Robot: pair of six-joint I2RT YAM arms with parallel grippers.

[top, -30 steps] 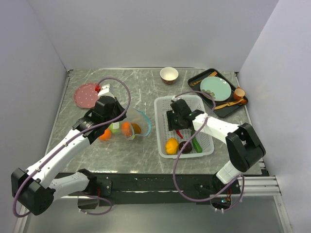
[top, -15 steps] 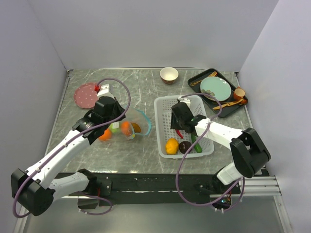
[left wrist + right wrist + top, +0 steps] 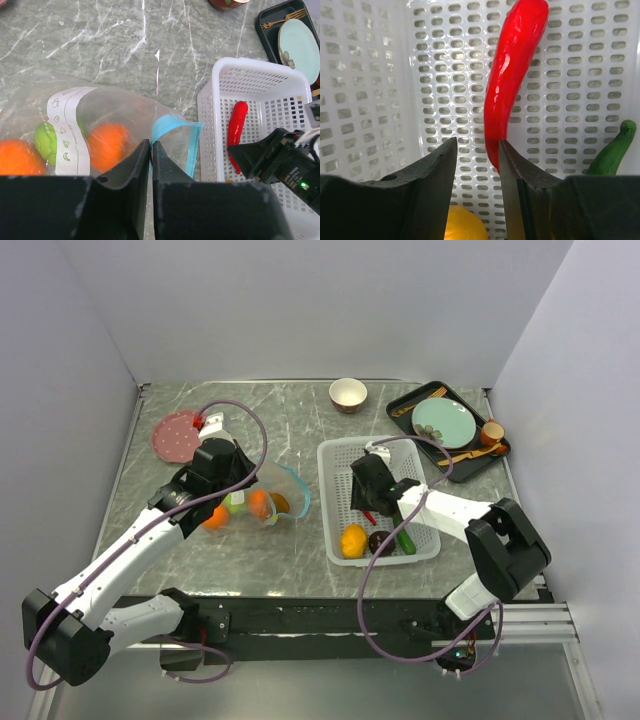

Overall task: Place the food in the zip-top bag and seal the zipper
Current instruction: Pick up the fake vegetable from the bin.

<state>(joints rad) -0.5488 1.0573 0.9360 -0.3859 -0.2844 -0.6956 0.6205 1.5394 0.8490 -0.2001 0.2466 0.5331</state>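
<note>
— two arms at work. what's just changed?
— the right arm (image 3: 450,512) has swung lower into the white rectangular mesh basket (image 3: 324,502), and the right gripper (image 3: 477,150) has narrowed from a wider spread. the left arm (image 3: 130,550) hasn't budged.
— meaning what for the job?
— i'd judge it's lining up the next piece of food. the clear soft plastic zip-top bag (image 3: 127,109) already has two oranges (image 3: 107,147) and a green apple (image 3: 46,142) in it.
— is the bag held?
— yes. the left gripper (image 3: 151,146) is clamped on its mouth edge, right at the narrow teal-blue zipper strip (image 3: 161,127), and the mouth gapes toward the basket.
— and the target?
— the glossy red toy chili (image 3: 514,70) lies flat on the basket floor. its lower tip sits between the right jaws, hard against one finger with a clear gap on the other side. so the jaws are parted, straddling it, and gripping nothing yet.
</note>
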